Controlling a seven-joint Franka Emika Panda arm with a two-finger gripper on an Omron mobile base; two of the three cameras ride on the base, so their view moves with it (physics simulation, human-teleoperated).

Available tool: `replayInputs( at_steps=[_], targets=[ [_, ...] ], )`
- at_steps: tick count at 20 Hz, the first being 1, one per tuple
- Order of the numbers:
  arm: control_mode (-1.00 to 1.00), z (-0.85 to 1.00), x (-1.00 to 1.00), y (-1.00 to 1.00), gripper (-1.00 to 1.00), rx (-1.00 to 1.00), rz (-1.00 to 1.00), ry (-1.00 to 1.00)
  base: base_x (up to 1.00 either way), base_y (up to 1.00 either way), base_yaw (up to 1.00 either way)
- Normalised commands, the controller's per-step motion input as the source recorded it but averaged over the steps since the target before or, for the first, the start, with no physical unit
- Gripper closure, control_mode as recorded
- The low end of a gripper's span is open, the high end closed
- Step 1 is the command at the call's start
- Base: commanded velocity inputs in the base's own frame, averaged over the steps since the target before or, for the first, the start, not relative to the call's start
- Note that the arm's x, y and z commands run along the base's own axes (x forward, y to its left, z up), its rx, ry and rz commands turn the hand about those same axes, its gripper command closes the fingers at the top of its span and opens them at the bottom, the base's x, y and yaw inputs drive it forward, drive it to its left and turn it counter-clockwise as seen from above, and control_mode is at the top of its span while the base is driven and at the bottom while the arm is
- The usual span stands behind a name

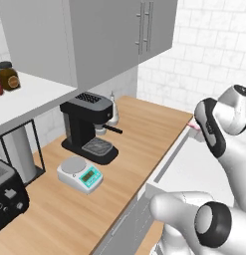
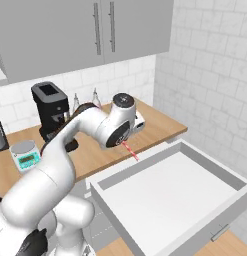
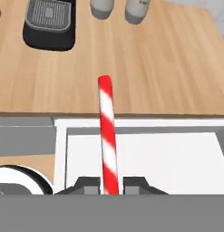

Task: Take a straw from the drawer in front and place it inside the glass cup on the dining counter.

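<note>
Here, claw (image 3: 110,185) pinching the straw (image 3: 108,136) above open drawer (image 2: 170,192), coffee machine (image 1: 87,127) and scale (image 1: 80,175) on worktop (image 1: 139,134).

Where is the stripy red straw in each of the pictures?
Left base view: a bit of the straw peeks out at the right, beside the dark arm joint, over the drawer.
Right base view: it pokes down from the arm near the middle, above the drawer's back edge.
Hand view: it runs up the centre, pinched in the gripper.
Shared landmark: the black coffee machine on the wood worktop.
</note>
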Motion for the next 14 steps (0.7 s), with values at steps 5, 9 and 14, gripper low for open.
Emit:
replayInputs(
  at_steps=[5,9,14],
  targets=[
    [-1.0,0.47,-0.18,0.71,1.0,-0.14,0.17,-0.05,0.0,0.0,0.0],
    [-1.0,0.46,-0.16,0.64,1.0,-0.12,0.06,-0.01,0.0,0.0,0.0],
    [-1.0,0.37,-0.13,0.6,1.0,-0.03,0.01,-0.06,0.0,0.0,0.0]
  ],
)
